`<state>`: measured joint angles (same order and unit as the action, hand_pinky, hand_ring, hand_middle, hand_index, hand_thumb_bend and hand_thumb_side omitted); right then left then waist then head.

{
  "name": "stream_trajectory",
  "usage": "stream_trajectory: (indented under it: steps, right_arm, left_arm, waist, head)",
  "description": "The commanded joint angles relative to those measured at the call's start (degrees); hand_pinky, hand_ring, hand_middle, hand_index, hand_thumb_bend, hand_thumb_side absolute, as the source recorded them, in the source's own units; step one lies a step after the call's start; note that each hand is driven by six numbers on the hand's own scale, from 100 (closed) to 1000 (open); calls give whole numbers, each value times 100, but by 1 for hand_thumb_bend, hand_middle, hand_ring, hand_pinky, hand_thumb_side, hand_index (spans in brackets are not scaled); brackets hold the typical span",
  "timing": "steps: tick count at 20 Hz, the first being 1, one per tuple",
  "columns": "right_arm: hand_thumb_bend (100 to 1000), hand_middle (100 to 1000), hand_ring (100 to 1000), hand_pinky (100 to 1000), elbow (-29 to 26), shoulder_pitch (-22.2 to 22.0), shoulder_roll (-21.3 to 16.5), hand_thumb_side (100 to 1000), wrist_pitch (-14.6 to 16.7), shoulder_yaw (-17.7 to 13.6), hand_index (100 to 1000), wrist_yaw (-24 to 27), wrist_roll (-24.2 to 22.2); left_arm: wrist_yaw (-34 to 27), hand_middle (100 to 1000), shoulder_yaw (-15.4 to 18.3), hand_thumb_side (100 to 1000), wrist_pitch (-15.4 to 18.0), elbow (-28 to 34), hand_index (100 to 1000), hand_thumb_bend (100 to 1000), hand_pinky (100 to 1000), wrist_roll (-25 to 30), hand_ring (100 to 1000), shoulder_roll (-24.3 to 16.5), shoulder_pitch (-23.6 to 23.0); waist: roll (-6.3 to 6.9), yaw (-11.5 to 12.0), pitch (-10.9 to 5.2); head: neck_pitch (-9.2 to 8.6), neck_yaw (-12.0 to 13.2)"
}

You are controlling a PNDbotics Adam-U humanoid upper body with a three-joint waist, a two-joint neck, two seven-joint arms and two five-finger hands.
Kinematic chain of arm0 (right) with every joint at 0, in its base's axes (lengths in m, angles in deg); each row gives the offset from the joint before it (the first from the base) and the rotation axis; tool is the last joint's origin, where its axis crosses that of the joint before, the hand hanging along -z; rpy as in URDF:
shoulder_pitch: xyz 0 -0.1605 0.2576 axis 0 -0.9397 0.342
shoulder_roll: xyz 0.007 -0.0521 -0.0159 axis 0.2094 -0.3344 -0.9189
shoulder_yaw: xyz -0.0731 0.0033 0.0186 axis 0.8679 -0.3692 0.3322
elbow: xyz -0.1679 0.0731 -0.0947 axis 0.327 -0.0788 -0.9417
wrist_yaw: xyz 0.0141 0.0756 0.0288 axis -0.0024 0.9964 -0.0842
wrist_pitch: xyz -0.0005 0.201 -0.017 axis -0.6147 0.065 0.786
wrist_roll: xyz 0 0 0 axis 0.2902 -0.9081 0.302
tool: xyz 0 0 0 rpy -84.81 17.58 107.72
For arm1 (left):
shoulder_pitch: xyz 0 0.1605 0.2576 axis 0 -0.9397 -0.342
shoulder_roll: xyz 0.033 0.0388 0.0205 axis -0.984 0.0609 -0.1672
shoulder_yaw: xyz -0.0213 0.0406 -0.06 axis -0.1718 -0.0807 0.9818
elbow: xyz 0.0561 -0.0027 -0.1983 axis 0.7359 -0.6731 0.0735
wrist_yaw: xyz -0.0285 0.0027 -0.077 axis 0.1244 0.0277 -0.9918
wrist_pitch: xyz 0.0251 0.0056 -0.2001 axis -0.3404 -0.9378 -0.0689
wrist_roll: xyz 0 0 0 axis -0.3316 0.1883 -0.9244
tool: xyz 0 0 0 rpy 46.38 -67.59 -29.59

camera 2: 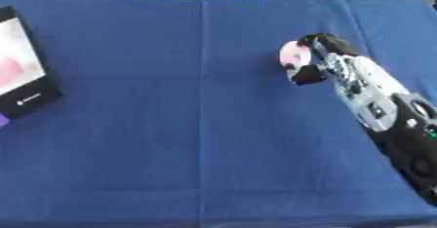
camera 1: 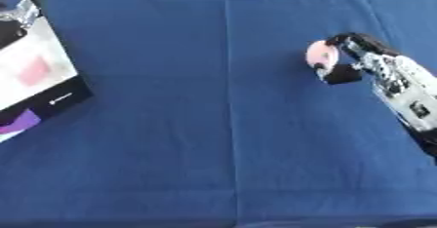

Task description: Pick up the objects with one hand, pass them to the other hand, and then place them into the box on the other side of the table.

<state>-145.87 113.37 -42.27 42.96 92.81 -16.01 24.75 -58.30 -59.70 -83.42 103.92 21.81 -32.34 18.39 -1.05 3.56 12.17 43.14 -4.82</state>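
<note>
A small round pink object [camera 1: 321, 53] is at the right of the blue table, held between the fingers and thumb of my right hand [camera 1: 348, 56]. The hand's fingers curl over the object's top and the thumb closes under it. Whether the object still touches the cloth I cannot tell. The right arm [camera 2: 375, 100] runs in from the lower right. A white box with a black rim [camera 1: 38, 71] stands at the table's left edge, with a pink thing [camera 1: 34, 70] inside. My left hand shows at the far left of the left eye's view.
A blue cloth [camera 1: 196, 124] covers the table, with a crease running down its middle. A purple patch [camera 1: 19, 121] lies by the box's near corner. The clear and dark parts at the far left over the box are my left hand.
</note>
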Motion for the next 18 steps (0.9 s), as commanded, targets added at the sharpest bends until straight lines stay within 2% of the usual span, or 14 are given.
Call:
stream_trajectory:
  steps: [1, 2, 3, 10, 12, 15, 18]
  right_arm:
    - [241, 869, 901, 927, 122, 131, -66, 296, 53, -117, 887, -142, 8]
    - [262, 869, 901, 927, 165, 149, -57, 292, 58, -127, 888, -170, 8]
    - [242, 869, 900, 926, 203, 166, -46, 301, 62, -140, 888, -194, 10]
    - [301, 849, 888, 926, 399, 256, 31, 234, 85, -140, 893, -471, 132]
    - [306, 814, 872, 920, 443, 266, 74, 199, 85, -125, 883, -566, 177]
    - [264, 733, 835, 897, 458, 273, 160, 214, 82, -112, 841, -618, 378]
    - [267, 646, 806, 881, 504, 286, 250, 142, 50, -84, 786, -569, 694]
  left_arm:
    - [-32, 670, 65, 523, -1, 87, 769, 454, 706, -16, 628, -94, 39]
    - [-35, 670, 62, 532, -3, 85, 769, 448, 706, -14, 628, -86, 38]
    - [-37, 670, 60, 532, -4, 83, 769, 448, 707, -12, 629, -80, 37]
    - [-40, 671, 60, 537, -12, 78, 769, 446, 707, -8, 629, -47, 7]
    - [-45, 671, 60, 539, -12, 77, 769, 445, 707, -12, 628, -35, -2]
    - [-53, 671, 63, 542, -15, 70, 768, 442, 706, -20, 628, -14, -19]
    - [-57, 671, 63, 544, -16, 62, 768, 441, 706, -28, 628, 9, -35]
  waist:
    - [4, -1, -68]
    - [7, -1, -62]
    - [11, -1, -57]
    - [31, 10, -21]
    - [35, 16, -12]
    - [41, 20, 2]
    - [49, 30, 10]
  head:
    - [-72, -17]
    - [-72, -19]
    - [-73, -19]
    - [-106, -27]
    - [-110, -31]
    - [-113, -40]
    - [-123, -57]
